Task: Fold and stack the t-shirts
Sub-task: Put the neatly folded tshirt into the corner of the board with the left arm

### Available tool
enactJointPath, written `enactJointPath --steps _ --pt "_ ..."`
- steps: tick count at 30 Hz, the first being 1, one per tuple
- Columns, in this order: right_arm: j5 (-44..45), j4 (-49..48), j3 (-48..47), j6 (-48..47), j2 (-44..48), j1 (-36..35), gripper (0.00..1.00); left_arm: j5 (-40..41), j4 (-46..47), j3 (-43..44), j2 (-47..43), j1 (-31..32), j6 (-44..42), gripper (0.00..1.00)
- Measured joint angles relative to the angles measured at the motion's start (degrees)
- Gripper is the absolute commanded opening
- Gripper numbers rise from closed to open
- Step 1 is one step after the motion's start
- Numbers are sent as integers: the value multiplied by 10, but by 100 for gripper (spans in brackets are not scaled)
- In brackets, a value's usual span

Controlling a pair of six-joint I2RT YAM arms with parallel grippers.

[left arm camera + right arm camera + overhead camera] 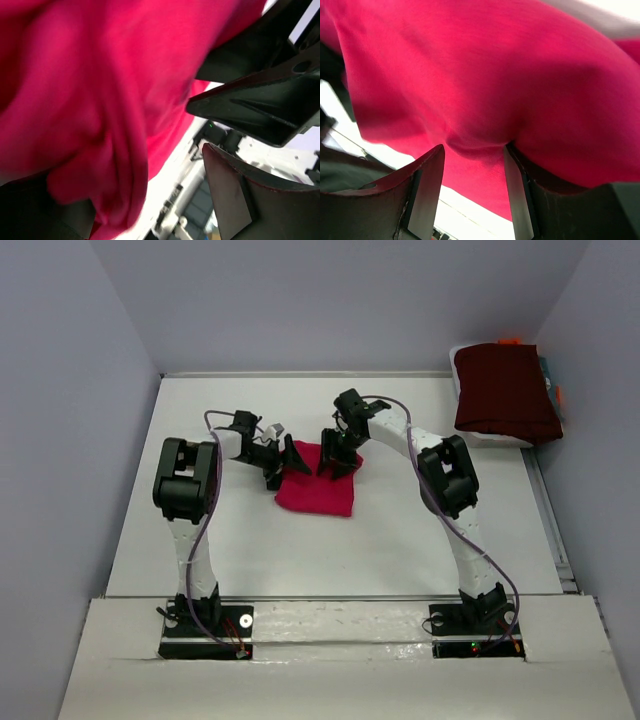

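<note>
Crimson t-shirt (485,75) under part-open right gripper (474,152); left gripper (283,466) open beside its edge.

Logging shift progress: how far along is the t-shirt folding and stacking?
Done: a dark maroon garment lies folded at the far right. In hand: the pink t-shirt sits mid-table, partly folded, with the left claw open at its left edge and the right claw at its far edge, grip unclear. Left: finishing it, then probably stacking it with the maroon one.
</note>
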State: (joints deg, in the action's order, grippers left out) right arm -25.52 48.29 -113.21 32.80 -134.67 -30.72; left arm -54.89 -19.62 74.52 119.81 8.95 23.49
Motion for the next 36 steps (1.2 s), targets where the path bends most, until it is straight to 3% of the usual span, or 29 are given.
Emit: enactJointPath --steps 3,6,7,10,12,14,21,27,36 --pt "0 0 0 0 0 0 57 -24 5 1 11 23 9 88" --pt "0 0 0 0 0 0 57 -36 7 1 15 30 15 75" --pt "0 0 0 0 0 0 57 -33 7 -2 16 30 15 64" --pt "-1 0 0 0 0 0 57 -19 7 -8 21 27 13 44" --pt "-1 0 0 0 0 0 57 -15 4 -11 25 26 15 14" --pt "-2 -1 1 0 0 0 58 -4 4 -15 29 25 17 6" --pt "-4 -4 1 0 1 0 76 -5 2 -13 30 26 19 6" --pt "30 6 -2 -7 17 -1 84 41 -35 18 27 30 12 6" --pt "161 114 -103 -23 47 1 88 422 -130 191 24 41 -46 6"
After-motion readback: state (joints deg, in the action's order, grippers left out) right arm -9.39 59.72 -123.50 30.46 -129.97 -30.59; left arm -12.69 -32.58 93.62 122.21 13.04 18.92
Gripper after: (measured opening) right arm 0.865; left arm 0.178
